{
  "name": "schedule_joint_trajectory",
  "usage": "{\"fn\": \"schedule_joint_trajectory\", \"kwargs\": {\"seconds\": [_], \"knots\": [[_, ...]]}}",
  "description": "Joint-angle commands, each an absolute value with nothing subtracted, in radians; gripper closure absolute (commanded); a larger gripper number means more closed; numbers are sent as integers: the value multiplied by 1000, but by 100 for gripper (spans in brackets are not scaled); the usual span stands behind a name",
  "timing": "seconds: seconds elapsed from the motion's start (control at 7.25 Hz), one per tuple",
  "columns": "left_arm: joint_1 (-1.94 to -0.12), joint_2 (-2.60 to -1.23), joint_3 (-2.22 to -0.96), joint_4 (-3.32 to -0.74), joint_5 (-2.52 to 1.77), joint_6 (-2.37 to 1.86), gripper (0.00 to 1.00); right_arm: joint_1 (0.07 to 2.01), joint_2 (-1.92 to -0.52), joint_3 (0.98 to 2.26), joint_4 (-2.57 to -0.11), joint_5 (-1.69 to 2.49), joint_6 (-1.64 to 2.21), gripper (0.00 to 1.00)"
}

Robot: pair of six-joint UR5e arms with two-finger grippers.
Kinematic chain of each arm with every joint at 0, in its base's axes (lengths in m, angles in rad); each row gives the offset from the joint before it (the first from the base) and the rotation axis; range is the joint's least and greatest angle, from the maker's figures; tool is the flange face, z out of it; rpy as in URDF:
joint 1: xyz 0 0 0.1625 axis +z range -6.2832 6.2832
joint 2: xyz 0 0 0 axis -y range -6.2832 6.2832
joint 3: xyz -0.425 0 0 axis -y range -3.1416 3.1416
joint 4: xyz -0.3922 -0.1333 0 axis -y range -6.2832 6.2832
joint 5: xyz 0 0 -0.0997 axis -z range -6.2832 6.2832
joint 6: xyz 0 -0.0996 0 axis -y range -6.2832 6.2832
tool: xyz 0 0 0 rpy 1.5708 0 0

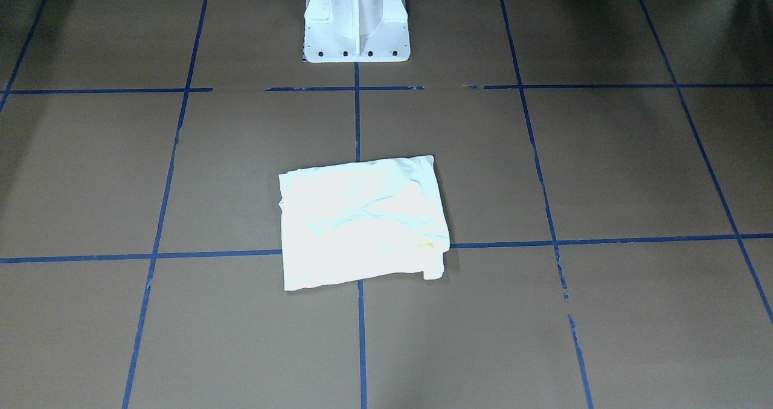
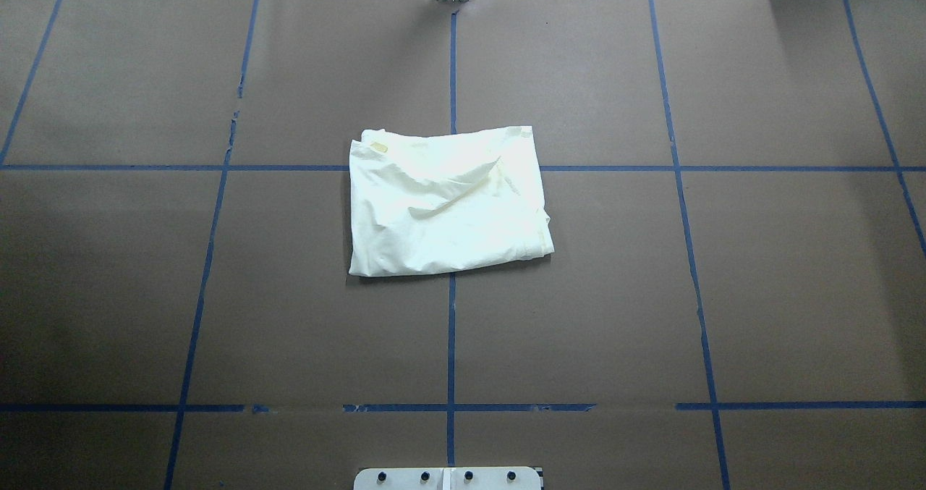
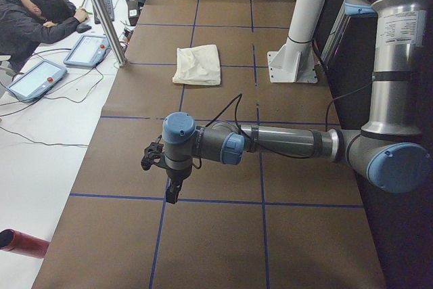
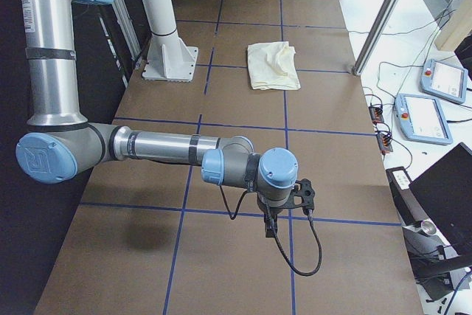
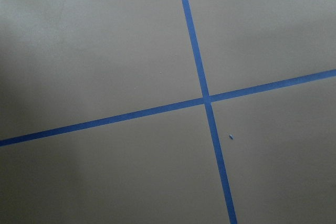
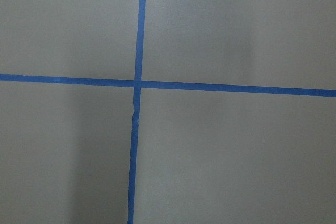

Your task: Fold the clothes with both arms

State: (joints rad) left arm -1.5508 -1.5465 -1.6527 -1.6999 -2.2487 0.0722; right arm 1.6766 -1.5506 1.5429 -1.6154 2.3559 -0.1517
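overhead & front cams looked down, opp. sides, shared shirt (image 2: pixel 445 200) mid-frame | side cams oblique | wrist cams close on tape cross (image 5: pixel 206 99)

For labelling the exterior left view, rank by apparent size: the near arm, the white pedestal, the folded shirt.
Largest to smallest:
left arm, inflated by nearness to the camera
white pedestal
folded shirt

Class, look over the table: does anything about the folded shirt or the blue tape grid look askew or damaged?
The shirt lies slightly crooked to the blue tape lines, wrinkled, with uneven edges. The tape is torn and gapped in places, for instance along the line nearest the white pedestal base.
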Motion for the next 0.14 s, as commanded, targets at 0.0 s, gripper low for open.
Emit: {"fn": "schedule_joint_trajectory", "kwargs": {"seconds": [0.0], "knots": [[-1552,-1545,-1663,-1700,-2249,78,0,1677,-1548,1542,-1615,2356,-152,0]]}}
